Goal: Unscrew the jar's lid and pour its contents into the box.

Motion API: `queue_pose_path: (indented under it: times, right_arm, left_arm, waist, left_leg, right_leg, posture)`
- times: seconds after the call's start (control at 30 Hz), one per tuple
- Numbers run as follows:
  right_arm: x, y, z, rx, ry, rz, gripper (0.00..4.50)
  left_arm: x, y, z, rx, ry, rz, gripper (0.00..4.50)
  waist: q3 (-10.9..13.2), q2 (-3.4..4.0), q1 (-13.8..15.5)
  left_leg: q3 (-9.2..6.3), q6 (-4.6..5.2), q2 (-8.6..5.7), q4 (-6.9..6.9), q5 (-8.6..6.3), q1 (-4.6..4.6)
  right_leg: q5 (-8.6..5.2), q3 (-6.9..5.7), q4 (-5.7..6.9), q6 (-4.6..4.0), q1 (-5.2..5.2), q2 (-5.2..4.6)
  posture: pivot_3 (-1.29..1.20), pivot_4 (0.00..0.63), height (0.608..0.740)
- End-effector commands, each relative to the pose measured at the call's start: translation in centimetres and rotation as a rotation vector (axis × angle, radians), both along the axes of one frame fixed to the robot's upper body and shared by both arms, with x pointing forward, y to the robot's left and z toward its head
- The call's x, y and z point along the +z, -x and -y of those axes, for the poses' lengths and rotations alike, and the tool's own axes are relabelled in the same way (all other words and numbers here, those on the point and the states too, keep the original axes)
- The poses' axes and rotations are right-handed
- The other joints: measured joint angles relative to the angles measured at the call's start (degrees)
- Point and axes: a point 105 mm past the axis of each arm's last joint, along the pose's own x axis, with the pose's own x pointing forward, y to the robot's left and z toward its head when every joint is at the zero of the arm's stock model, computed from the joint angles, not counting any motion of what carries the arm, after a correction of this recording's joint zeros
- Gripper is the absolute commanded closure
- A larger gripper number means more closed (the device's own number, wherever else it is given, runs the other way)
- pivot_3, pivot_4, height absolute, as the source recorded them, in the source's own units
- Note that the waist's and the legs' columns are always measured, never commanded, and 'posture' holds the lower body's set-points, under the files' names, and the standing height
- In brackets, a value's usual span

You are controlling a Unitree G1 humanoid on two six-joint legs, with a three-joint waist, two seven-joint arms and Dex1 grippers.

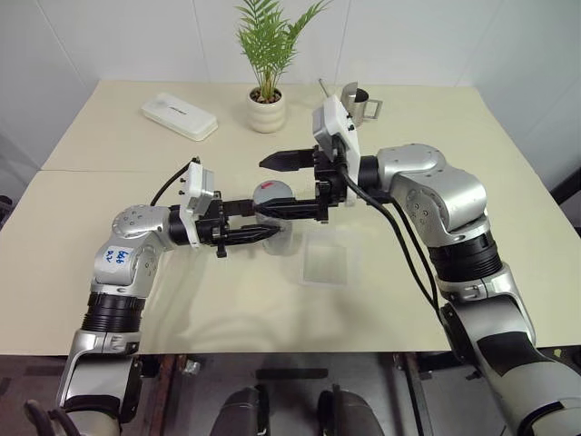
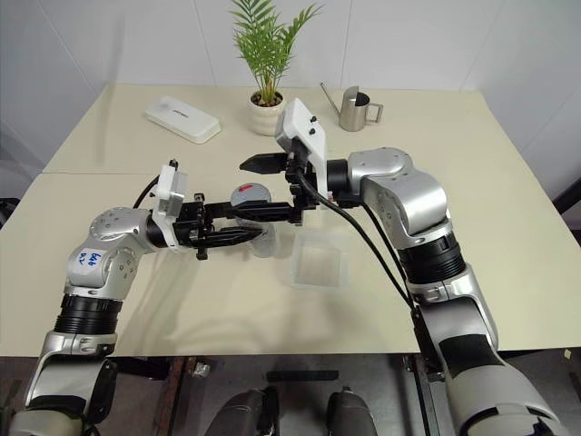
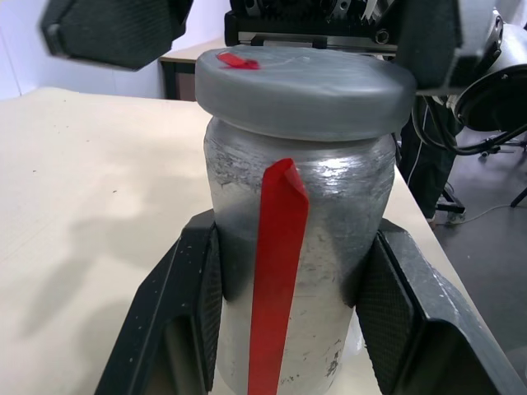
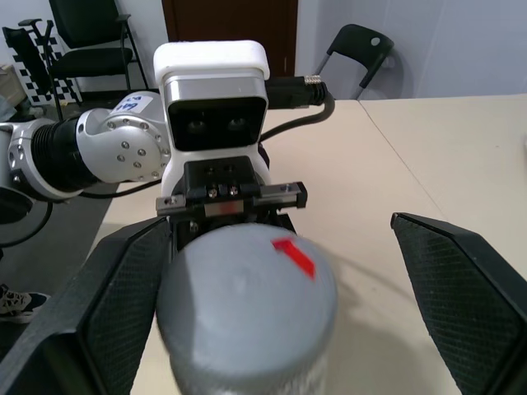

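Observation:
The silver jar (image 3: 329, 247) with a red stripe down its side hangs upright above the table, and my left gripper (image 1: 263, 220) is shut on its body from both sides. The grey lid (image 3: 305, 86) with a small red mark sits on top of the jar. My right gripper (image 1: 263, 186) is open, reaching in from the opposite side. Its fingers (image 4: 461, 288) stand wide on either side of the lid (image 4: 247, 296), apart from it. The clear box (image 1: 327, 259) lies on the table just right of the jar. The contents are hidden inside the jar.
At the back of the table stand a white plant pot (image 1: 266, 109) with a palm, a steel watering jug (image 1: 359, 100) and a flat white case (image 1: 179, 115). The table's front edge (image 1: 272, 350) runs close below the arms.

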Motion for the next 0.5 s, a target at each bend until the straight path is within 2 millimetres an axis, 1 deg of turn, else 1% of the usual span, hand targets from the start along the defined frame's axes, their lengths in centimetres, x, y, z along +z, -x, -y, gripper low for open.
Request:
queue_pose_path:
  times: [0.03,0.17,0.4,0.5]
  right_arm:
    - [1.0,-0.7,1.9,-0.052,-0.030,0.019,0.01]
    - [1.3,-0.3,2.3,-0.027,-0.046,0.014,0.01]
    - [2.1,2.6,2.4,0.152,-0.109,-0.018,0.01]
    - [2.3,2.6,2.0,0.150,-0.115,-0.029,0.01]
  left_arm:
    - [1.5,0.5,0.1,-0.025,0.006,0.078,2.64]
    - [1.5,0.5,0.1,-0.024,0.006,0.077,2.64]
    - [1.5,0.6,-0.1,-0.023,0.013,0.078,2.64]
    - [1.5,0.6,-0.1,-0.020,0.012,0.078,2.64]
  waist:
    - [0.00,0.00,-0.01]
    - [0.00,0.00,0.00]
    - [0.00,0.00,0.02]
    - [0.00,0.00,-0.01]
  left_leg:
    - [0.00,0.00,0.00,0.00,0.00,0.00]
    - [0.00,0.00,0.00,0.02,0.00,0.00]
    - [-0.01,0.00,0.00,-0.01,0.00,0.00]
    - [-0.01,0.00,0.01,0.02,0.00,0.00]
  right_leg:
    - [0.00,0.00,0.00,0.00,0.00,0.00]
    - [0.00,0.00,0.00,0.00,0.01,0.00]
    - [0.00,0.00,-0.01,0.00,0.01,-0.01]
    - [0.00,0.00,0.00,0.00,0.02,-0.01]
  posture:
    - [0.00,0.150,0.740]
    - [0.00,0.150,0.740]
    - [0.00,0.150,0.740]
    - [0.00,0.150,0.740]
